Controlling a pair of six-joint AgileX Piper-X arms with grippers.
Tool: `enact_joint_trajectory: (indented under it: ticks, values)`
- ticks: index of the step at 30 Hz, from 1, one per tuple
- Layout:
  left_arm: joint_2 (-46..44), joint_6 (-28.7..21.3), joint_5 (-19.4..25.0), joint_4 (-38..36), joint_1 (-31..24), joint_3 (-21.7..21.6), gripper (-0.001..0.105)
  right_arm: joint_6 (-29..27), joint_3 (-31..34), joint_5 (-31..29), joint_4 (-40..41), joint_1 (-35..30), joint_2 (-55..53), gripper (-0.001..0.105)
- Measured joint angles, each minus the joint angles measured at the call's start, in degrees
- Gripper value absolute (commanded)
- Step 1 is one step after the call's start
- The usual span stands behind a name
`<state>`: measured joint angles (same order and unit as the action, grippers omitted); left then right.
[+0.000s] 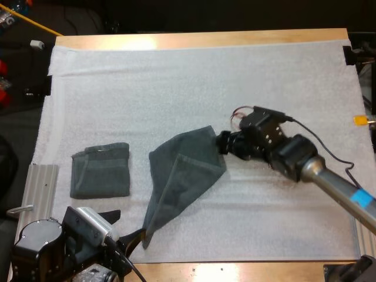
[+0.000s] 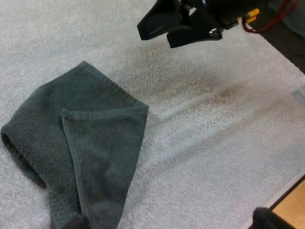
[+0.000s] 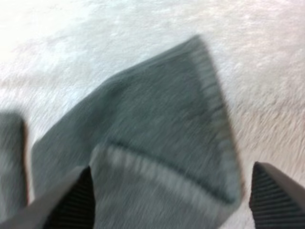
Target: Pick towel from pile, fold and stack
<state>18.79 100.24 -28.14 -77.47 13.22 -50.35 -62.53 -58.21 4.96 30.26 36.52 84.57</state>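
Jaws on both arms gape apart, right jaws over the far corner of the loose dark grey-green terry towel (image 1: 182, 182) toward the middle of the wooden table (image 1: 205, 39), left jaws at the towel's near corner, so imo pinch both hems squarely before folding.

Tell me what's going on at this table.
Two robot arms are partway through folding towels. A dark grey-green towel lies half folded in the middle of the white mat, one flap turned over. The right gripper is open, poised at the towel's far right corner. The left gripper, also open, sits by its near tip. One folded towel already lies apart on the left arm's side.
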Motion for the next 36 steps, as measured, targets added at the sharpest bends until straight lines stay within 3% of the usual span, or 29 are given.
enact_joint_trajectory:
  ticks: [4, 11, 20, 27, 36]
  values:
    - [0.0, 0.0, 0.0, 0.0, 0.0, 0.0, 0.065, 0.0, 0.0, 4.64, -4.99, -2.81, 4.92, 0.048]
    - [0.0, 0.0, 0.0, 0.0, 0.0, 0.0, 0.065, 0.0, -0.07, 7.06, -14.14, -2.99, 12.61, 0.047]
    - [0.0, 0.0, 0.0, -0.46, 0.0, 0.0, 0.065, -3.03, -5.64, 5.54, -15.92, -2.99, 22.15, 0.047]
    - [0.0, 0.0, 0.0, -0.84, 0.0, 0.0, 0.065, -8.97, -14.54, -0.53, -9.3, -2.99, 28.36, 0.047]
    - [0.0, 0.0, 0.0, -0.88, 0.0, 0.0, 0.065, -15.68, -21.99, -0.33, -0.97, -2.52, 32.72, 0.047]
